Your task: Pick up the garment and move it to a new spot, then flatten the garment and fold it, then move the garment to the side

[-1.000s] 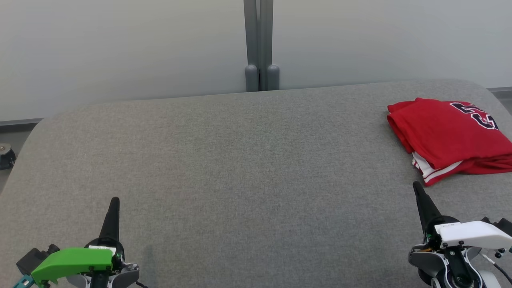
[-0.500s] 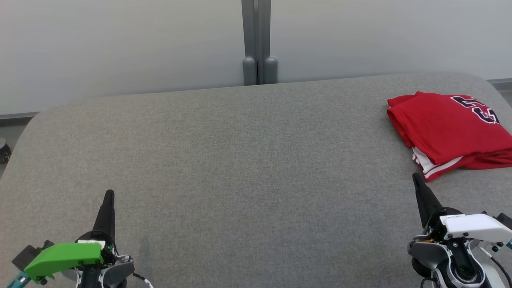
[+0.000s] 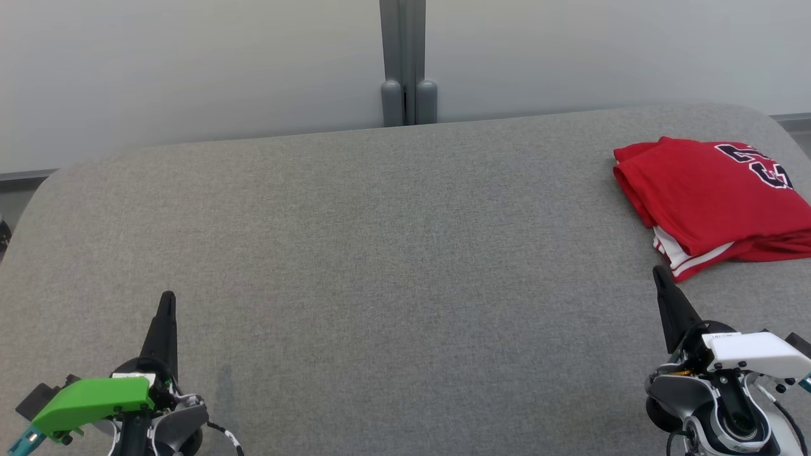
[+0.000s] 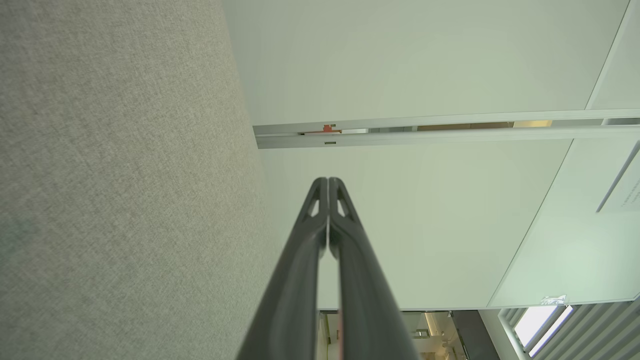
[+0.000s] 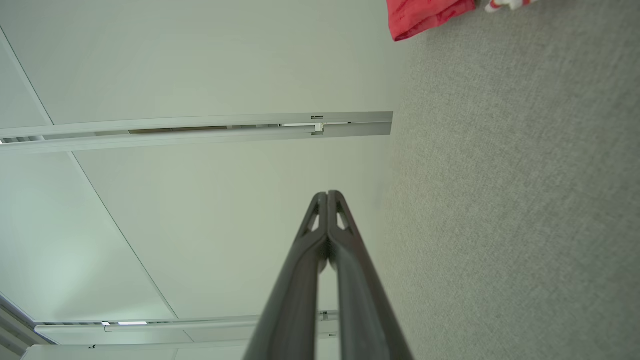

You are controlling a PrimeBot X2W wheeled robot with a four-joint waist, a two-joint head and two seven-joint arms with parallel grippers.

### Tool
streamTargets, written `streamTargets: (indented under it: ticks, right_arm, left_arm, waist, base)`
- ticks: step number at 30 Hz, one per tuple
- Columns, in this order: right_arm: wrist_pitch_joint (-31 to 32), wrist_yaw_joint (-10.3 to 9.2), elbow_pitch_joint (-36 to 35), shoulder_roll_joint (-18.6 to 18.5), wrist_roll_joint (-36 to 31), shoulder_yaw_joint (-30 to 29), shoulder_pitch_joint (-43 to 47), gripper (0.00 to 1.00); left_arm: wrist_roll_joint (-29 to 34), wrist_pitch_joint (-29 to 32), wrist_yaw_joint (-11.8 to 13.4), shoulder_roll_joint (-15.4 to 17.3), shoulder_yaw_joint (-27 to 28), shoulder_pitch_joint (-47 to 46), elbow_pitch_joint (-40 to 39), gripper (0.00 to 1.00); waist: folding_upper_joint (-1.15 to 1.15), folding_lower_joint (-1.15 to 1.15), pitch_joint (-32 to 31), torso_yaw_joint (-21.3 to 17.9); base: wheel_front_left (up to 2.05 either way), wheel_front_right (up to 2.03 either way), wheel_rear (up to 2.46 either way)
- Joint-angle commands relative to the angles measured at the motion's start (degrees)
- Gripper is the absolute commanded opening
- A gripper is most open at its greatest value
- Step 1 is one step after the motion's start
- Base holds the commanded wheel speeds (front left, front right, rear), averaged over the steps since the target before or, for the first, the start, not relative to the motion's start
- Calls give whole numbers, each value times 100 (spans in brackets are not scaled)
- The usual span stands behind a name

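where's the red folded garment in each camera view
head view: red garment at the right edge, upper half, folded on the grey table.
right wrist view: a red corner of it at the top edge, right of middle.
left wrist view: grey table down the left side, pale wall to its right.
shared landmark: the grey table's far edge meeting the pale wall.

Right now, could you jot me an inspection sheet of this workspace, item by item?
surface: grey fabric table, bare across the middle.
job's things: red garment, folded, at the far right; white striped trim underneath.
clutter: nothing seen.
grippers: left gripper shut, empty; right gripper shut, empty.
cables: striped cable at the left gripper's base; black cable at the right's.
surroundings: pale wall panels, grey post behind.
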Motion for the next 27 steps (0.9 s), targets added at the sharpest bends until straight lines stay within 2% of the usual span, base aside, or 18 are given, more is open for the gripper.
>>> streamTargets:
  ticks: [1,27]
  right_arm:
    - [22,4,6,-3,34,-10,-34,0]
    - [20,4,6,-4,36,-7,-34,0]
  left_arm:
    - [-22,24,-29,0,26,-97,5,0]
    - [47,60,-29,-42,74,-102,8,0]
  waist:
    - [0,0,-1,0]
    - [0,0,-1,0]
  base:
    - [0,0,0]
    - [0,0,0]
